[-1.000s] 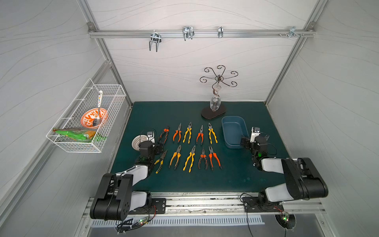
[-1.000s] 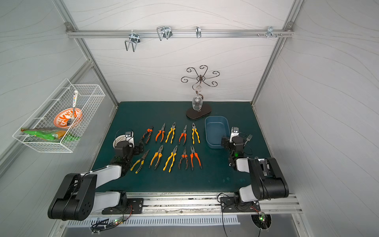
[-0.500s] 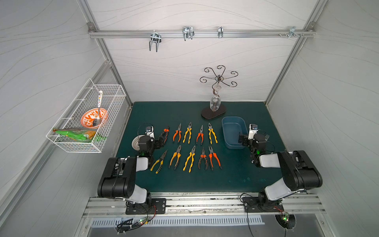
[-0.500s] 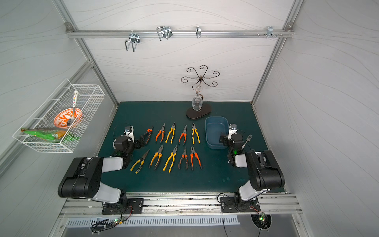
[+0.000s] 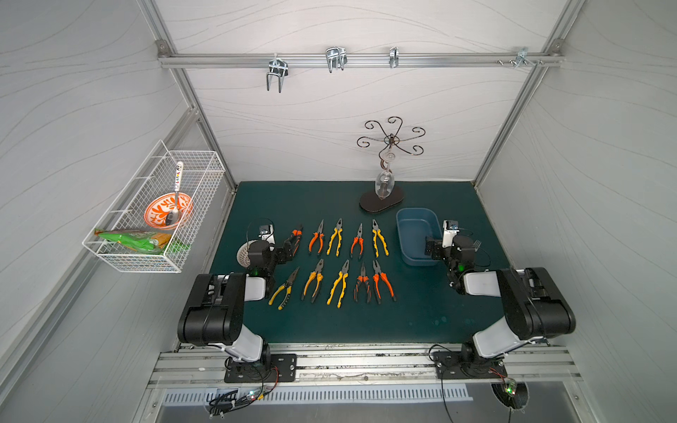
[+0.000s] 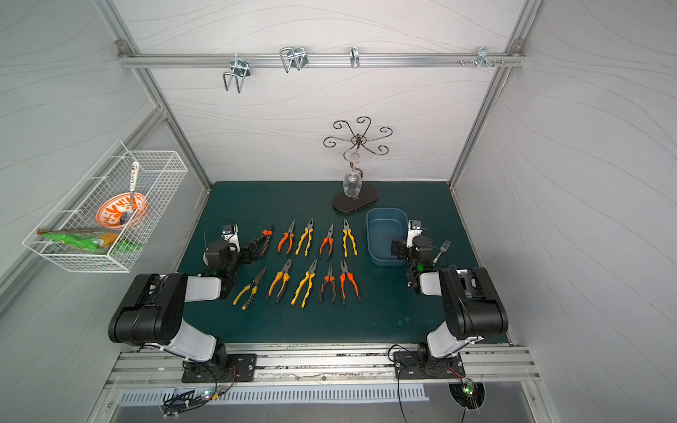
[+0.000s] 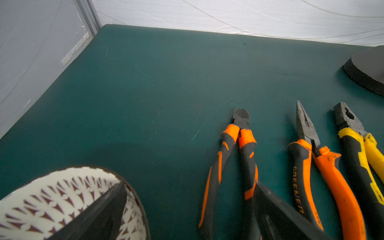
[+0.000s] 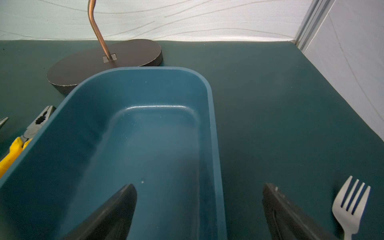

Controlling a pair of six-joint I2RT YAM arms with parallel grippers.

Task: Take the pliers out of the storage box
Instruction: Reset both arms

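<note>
Several pliers (image 5: 339, 282) with orange-black or yellow-black handles lie in two rows on the green mat, seen in both top views. The blue storage box (image 5: 417, 238) (image 6: 384, 234) stands to their right with nothing inside (image 8: 145, 124). My left gripper (image 5: 289, 247) (image 7: 190, 187) is open at the back row's left end. One finger is over a patterned bowl, the other over a handle of the orange-black cutters (image 7: 241, 145). My right gripper (image 5: 430, 251) (image 8: 199, 187) is open and straddles the box's right wall near its front corner.
A patterned bowl (image 5: 243, 254) (image 7: 62, 193) sits left of the pliers. A silver fork (image 8: 351, 203) lies right of the box. A glass-holder stand (image 5: 383, 199) rises behind the box. A white wire basket (image 5: 154, 219) hangs on the left wall.
My left gripper has moved right and back to the cutters. My right gripper has shifted left onto the box's wall. Both arms' elbows have lifted and both grippers stayed open.
</note>
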